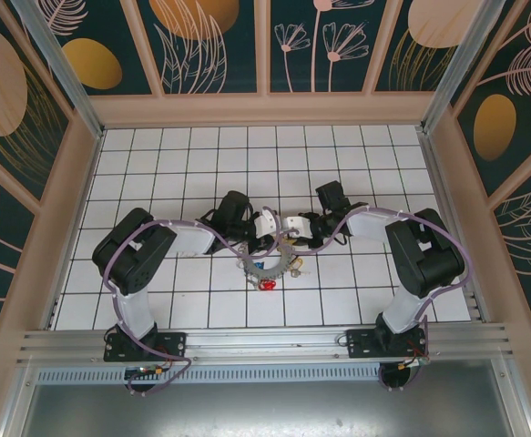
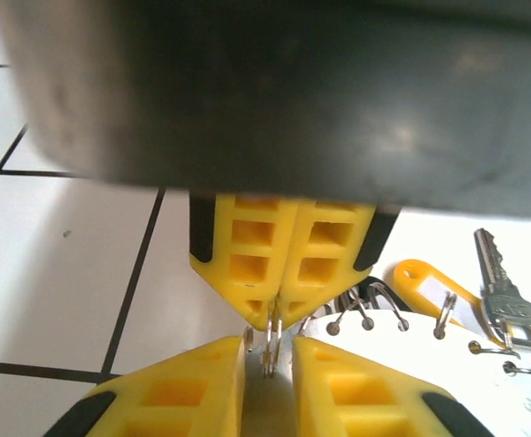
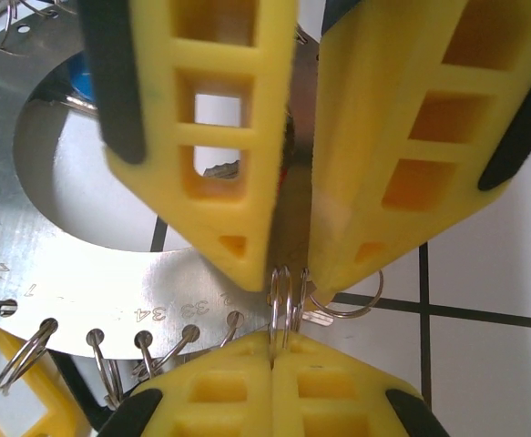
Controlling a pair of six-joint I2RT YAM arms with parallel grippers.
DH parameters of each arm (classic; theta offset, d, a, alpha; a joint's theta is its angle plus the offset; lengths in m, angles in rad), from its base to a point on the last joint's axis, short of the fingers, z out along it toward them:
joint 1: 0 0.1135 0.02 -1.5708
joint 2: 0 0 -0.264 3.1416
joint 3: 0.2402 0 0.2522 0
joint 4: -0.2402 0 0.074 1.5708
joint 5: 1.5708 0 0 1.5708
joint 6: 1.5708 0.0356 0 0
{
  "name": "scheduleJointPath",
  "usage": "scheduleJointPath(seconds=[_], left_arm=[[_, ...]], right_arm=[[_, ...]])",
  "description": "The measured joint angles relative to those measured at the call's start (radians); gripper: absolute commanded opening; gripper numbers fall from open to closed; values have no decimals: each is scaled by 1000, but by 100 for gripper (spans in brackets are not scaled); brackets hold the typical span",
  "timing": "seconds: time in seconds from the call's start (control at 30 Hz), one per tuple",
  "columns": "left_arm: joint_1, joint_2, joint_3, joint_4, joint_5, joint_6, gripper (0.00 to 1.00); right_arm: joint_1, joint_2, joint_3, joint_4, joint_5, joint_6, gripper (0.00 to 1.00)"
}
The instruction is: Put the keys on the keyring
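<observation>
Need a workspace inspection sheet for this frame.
Surface: white tiled floor, dark grid lines.
Job's things: keyring lies flat at centre; keys, some tagged, sit around its rim.
Clutter: nothing seen.
Grippers: left end effector part open around, and right end effector pinching, one split ring at the keyring's edge.
Cables: purple cables loop along both arms.
Surroundings: floral wall panels; metal rail at the near edge.

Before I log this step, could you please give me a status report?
Left end effector part open at keyring rim. Right end effector shut on split ring there. Nothing in the way.
</observation>
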Motion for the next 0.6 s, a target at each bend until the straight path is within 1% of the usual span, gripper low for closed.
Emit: scheduleJointPath(seconds=[0.1, 0.23, 0.43, 0.6], left_arm=[[-8, 10, 15, 0, -6, 10, 19], [-15, 23, 32, 1, -9, 13, 22], [-20, 29, 35, 18, -8, 18, 21], [-23, 30, -12, 70, -7, 24, 23]], right_arm=[[-5, 0, 0, -8, -2, 4, 0], [-14, 0, 0, -14, -5, 15, 0], [-27, 0, 0, -15, -19, 18, 0], [-48, 0, -1, -9, -42, 19, 0]])
